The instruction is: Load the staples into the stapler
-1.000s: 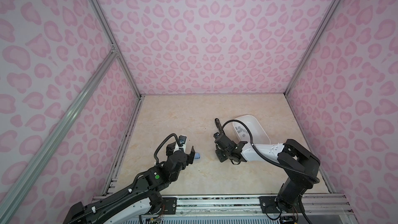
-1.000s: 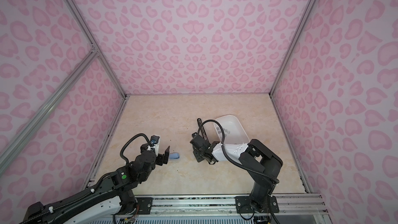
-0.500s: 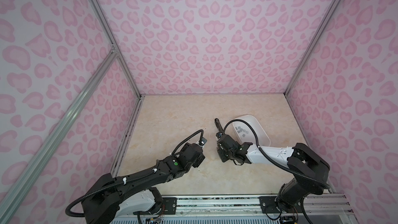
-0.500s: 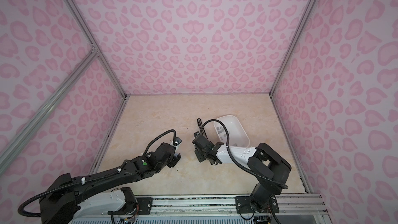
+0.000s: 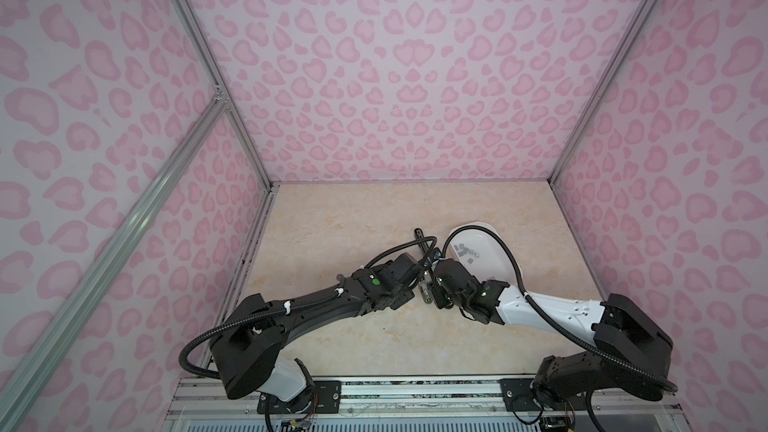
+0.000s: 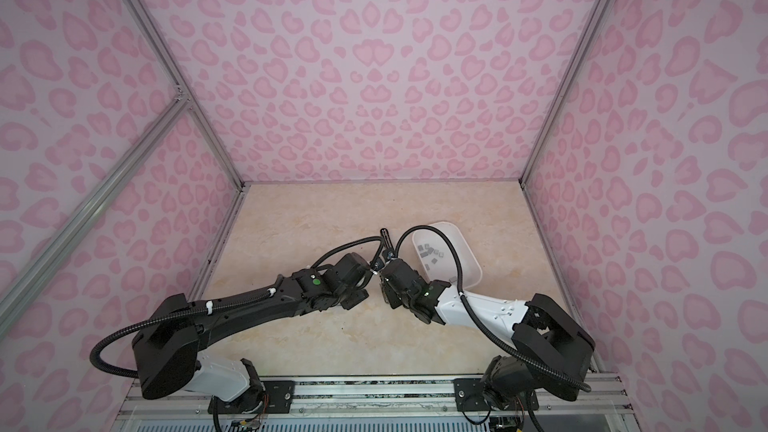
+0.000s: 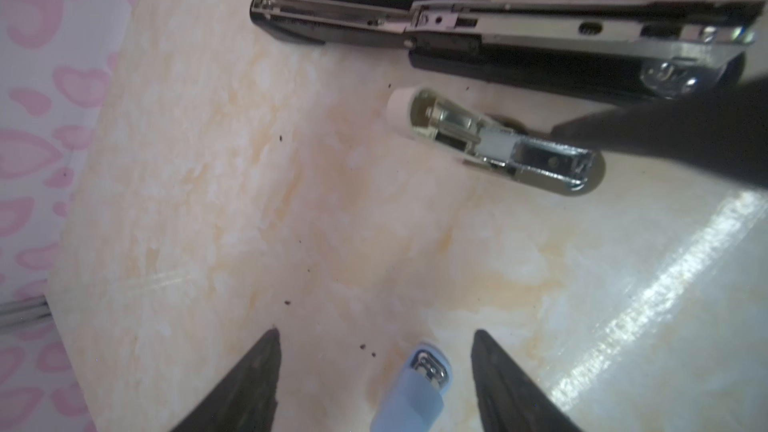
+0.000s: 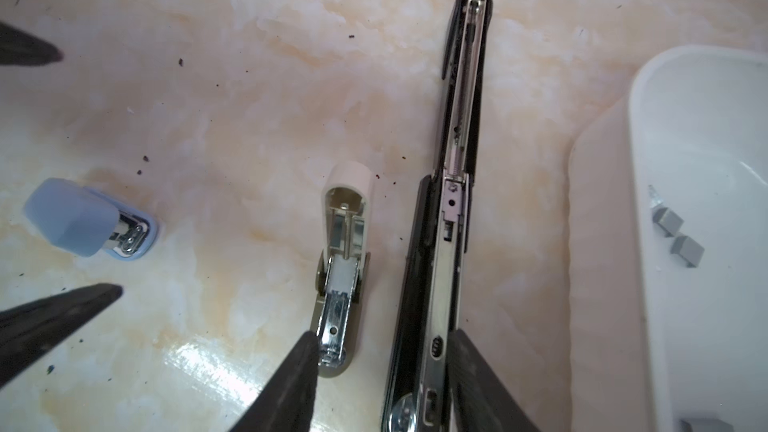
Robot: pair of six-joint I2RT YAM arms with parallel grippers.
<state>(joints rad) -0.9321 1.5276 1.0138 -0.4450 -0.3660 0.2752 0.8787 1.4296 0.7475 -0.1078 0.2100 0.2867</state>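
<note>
My left fingers [image 7: 249,384] stand apart astride the blue stapler [image 7: 415,388]. My right fingers [image 8: 291,384] are apart around the opened black stapler [image 8: 415,268], poised to steady it, I judge. Staples [image 8: 677,238] lie in the white tray [image 8: 706,118].

I have both arms stretched low toward the black stapler [image 8: 457,118]. My right gripper [image 8: 382,336] straddles one end of it, jaws apart. My left gripper [image 7: 374,334] hangs near it, jaws spread.
</note>
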